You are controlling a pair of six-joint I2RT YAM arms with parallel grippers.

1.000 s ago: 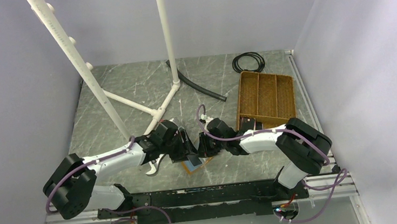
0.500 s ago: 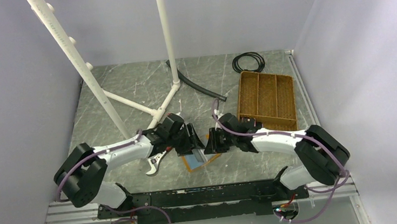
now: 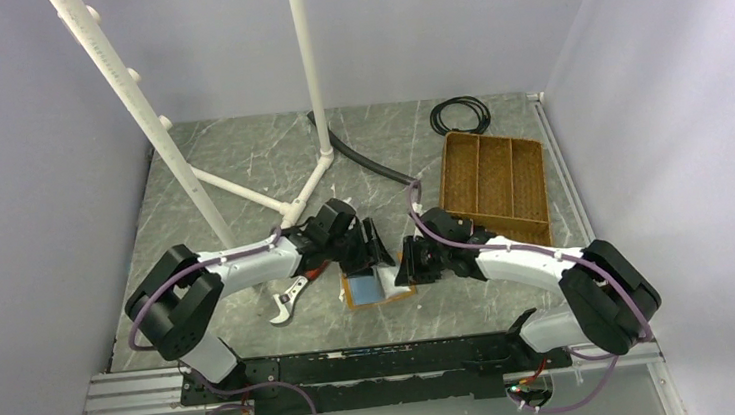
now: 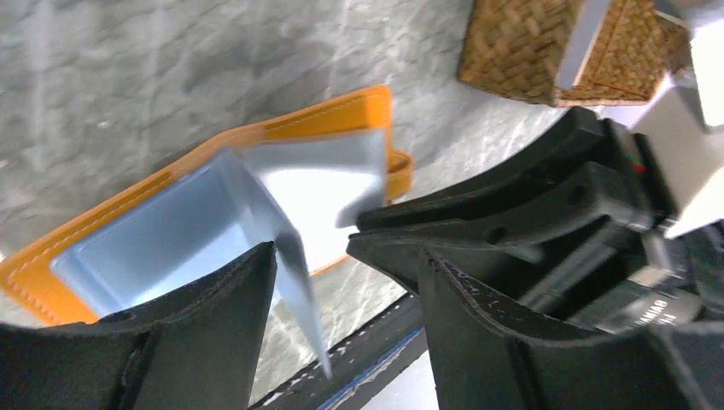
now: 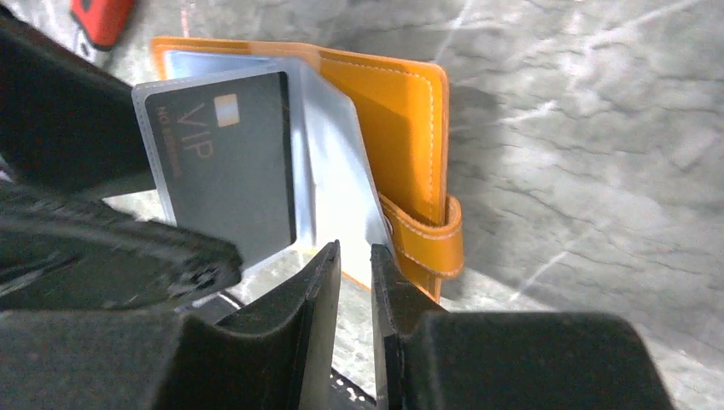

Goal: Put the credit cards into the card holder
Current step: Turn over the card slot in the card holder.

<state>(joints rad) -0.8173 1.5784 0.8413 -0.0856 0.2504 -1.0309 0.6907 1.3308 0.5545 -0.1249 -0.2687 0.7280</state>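
The orange card holder point(image 3: 369, 291) lies open on the table near the front edge, its bluish clear sleeves fanned up. A black credit card point(image 5: 226, 162) marked VIP sits inside one clear sleeve. My left gripper point(image 3: 371, 251) is open over the holder point(image 4: 282, 145), and a raised sleeve point(image 4: 294, 256) stands between its fingers, close to the left one. My right gripper point(image 5: 354, 256) faces it from the right, its jaws parted by a narrow gap with nothing between them, just in front of the holder's strap point(image 5: 427, 239).
A brown woven divided tray point(image 3: 492, 185) stands behind the right arm. A white pipe frame point(image 3: 241, 188) rises at the left, with a black hose point(image 3: 370, 162) and a cable coil point(image 3: 460, 115) at the back. A silver tool point(image 3: 287, 305) lies beside the holder.
Both grippers have shifted right, the left one also a little away from the front edge. The right jaws have parted slightly. The holder now lies flatter and more exposed.
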